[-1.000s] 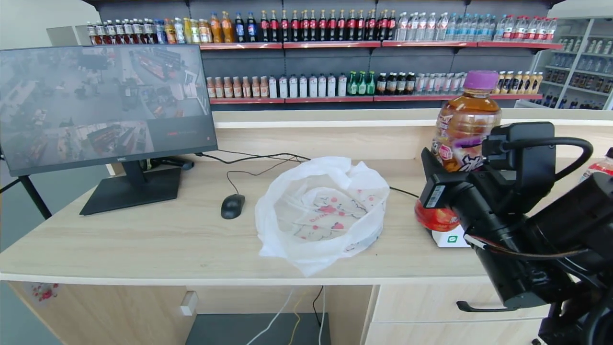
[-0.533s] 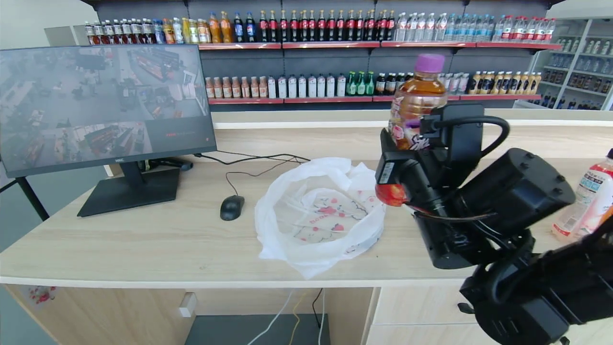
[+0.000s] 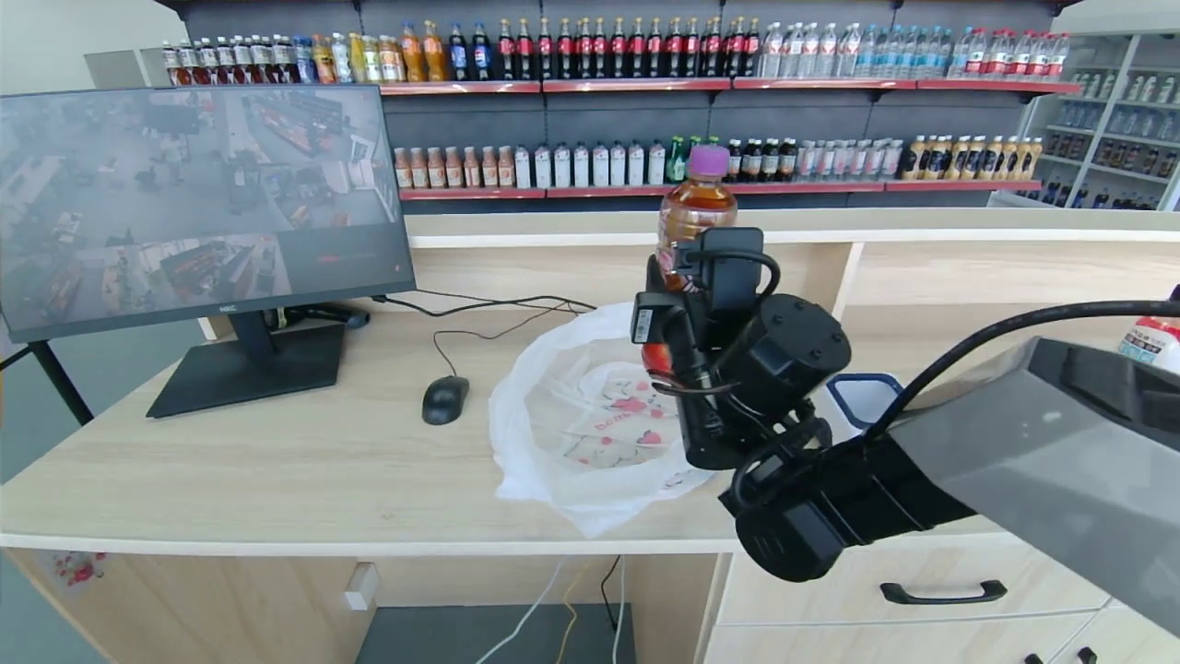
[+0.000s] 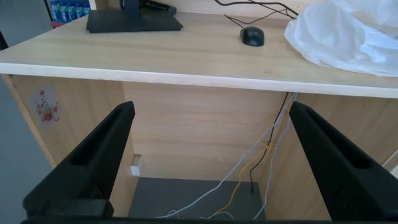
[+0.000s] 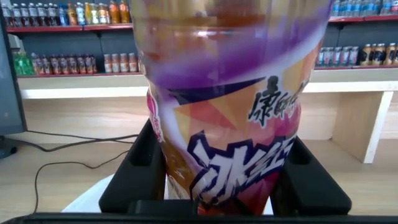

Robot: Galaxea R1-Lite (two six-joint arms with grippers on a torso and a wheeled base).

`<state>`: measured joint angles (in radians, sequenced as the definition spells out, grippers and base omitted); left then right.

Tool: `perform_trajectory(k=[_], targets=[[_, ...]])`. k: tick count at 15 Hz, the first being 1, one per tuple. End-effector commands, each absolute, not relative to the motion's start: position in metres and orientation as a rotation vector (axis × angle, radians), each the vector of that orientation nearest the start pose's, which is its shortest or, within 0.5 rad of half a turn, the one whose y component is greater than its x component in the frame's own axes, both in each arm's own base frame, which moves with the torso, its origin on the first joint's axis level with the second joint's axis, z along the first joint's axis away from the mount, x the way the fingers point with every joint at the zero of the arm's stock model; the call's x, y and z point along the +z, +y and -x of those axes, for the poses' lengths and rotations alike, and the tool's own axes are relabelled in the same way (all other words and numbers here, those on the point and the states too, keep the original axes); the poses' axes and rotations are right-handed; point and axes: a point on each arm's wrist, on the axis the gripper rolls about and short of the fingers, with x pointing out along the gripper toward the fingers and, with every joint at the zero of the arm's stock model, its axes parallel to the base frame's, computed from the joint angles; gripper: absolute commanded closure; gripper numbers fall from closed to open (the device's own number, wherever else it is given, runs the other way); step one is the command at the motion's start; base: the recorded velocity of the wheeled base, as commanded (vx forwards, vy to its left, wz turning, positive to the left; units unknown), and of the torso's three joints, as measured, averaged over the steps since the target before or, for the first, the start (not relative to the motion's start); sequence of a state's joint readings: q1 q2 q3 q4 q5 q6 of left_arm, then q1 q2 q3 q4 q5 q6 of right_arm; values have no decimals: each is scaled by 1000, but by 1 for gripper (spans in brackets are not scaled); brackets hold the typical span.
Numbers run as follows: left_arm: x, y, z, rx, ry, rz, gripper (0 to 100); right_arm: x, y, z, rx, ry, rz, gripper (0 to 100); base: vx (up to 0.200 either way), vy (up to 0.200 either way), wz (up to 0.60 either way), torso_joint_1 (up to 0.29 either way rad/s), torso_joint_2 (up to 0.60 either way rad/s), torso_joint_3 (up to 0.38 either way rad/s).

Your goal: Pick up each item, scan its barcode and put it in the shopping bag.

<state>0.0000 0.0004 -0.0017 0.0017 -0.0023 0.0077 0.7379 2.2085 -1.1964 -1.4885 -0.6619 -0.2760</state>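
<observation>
The right gripper (image 3: pixel 680 286) pinches the bottle (image 3: pixel 698 198), held upright over the right edge of the bag (image 3: pixel 572 424) on the desk (image 3: pixel 277 461). The left gripper (image 4: pixel 211 112) is spread wide in front of the desk, below its top.

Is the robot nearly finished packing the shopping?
Not yet. The shopping bag looks empty, so nothing is packed. The right pincer holds the purple-capped drink bottle upright over the bag's edge. It has yet to go in, and another bottle waits on the counter.
</observation>
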Motion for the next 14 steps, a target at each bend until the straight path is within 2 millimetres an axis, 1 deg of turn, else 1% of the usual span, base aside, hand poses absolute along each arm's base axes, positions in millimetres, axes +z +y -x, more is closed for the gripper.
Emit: perform_trajectory(k=[1,3,5,6,7,8,10,12,14], targets=[[76,0,23,-2,0,-8,0,155,295,-334,49,-332,-21,100,0,0,0,0,0,0],[76,0,23,-2,0,-8,0,146,298,-336,60,-299,-23,100,0,0,0,0,0,0],[76,0,23,-3,0,-8,0,132,305,-337,83,-260,-60,100,0,0,0,0,0,0],[76,0,23,-2,0,-8,0,130,305,-338,86,-256,-56,100,0,0,0,0,0,0],[76,0,23,-3,0,-8,0,130,305,-339,84,-259,-57,100,0,0,0,0,0,0],[76,0,23,-3,0,-8,0,129,307,-347,75,-264,-63,100,0,0,0,0,0,0],[76,0,23,-3,0,-8,0,134,315,-353,77,-273,-73,100,0,0,0,0,0,0],[75,0,23,-3,2,-8,0,138,317,-357,72,-268,-69,100,0,0,0,0,0,0],[75,0,23,-2,2,-8,0,134,320,-361,73,-245,-53,100,0,0,0,0,0,0]])
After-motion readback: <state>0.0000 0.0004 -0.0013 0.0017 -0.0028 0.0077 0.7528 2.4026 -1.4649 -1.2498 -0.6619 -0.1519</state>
